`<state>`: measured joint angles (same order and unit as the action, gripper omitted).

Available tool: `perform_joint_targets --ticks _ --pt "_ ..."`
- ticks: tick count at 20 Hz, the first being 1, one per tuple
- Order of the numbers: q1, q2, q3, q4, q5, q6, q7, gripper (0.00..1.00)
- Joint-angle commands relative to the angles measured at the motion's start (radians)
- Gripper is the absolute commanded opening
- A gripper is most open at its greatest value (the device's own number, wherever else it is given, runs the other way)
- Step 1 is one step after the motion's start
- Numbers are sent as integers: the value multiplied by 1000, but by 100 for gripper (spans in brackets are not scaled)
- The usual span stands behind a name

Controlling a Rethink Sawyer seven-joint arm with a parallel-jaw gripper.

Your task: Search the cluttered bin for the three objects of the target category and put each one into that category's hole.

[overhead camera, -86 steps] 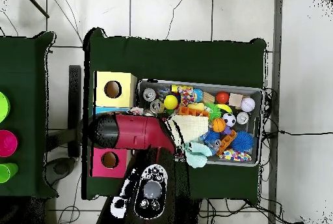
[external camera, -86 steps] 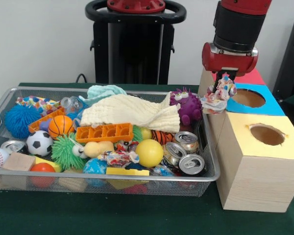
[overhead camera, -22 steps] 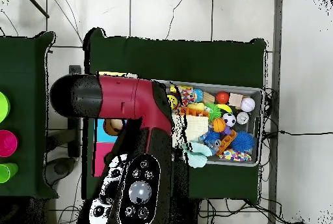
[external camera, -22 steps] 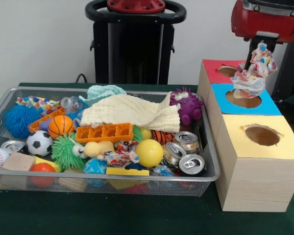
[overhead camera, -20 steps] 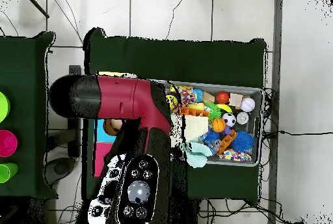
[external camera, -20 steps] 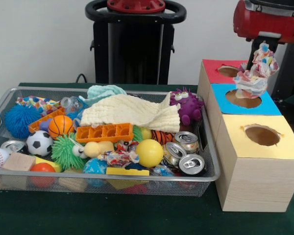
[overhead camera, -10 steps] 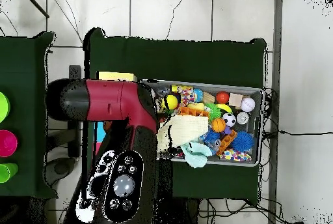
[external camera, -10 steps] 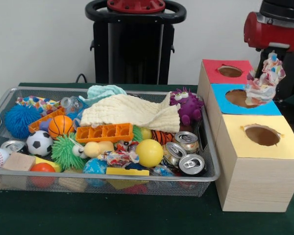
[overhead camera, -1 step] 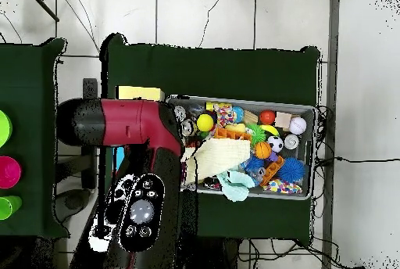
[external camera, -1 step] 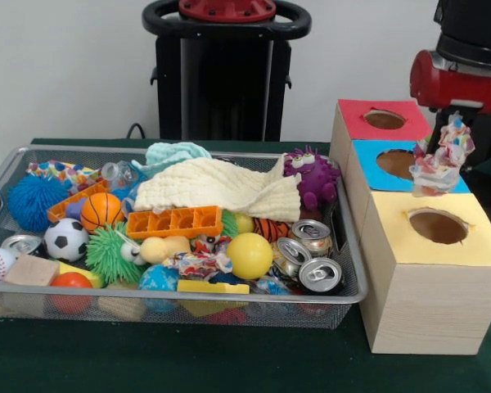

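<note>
The gripper (external camera, -1 step: pixel 448 131) hangs beside the row of boxes with its fingers pinched together on a crumpled printed wrapper (external camera, -1 step: pixel 439 160), which dangles in the air above the yellow box, roughly over its hole. That's the worry — let go here and the wrapper looks likely to land on the lid's rim or slip down behind the boxes, out of reach. It is light and ragged too, so it may cling to a finger or drift sideways toward the blue box. The wire bin (external camera, -1 step: pixel 348 286) is full of clutter — cans (external camera, -1 step: pixel 309 254), balls, cloth — well apart from the gripper.
</note>
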<state>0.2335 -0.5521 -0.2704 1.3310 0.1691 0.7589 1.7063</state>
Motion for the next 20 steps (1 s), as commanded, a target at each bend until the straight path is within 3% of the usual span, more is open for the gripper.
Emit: perform_joint_targets --ticks 1,20 --pt "-16 74 57 53 21 -67 240 0" --pt "-7 140 76 42 66 -152 265 0"
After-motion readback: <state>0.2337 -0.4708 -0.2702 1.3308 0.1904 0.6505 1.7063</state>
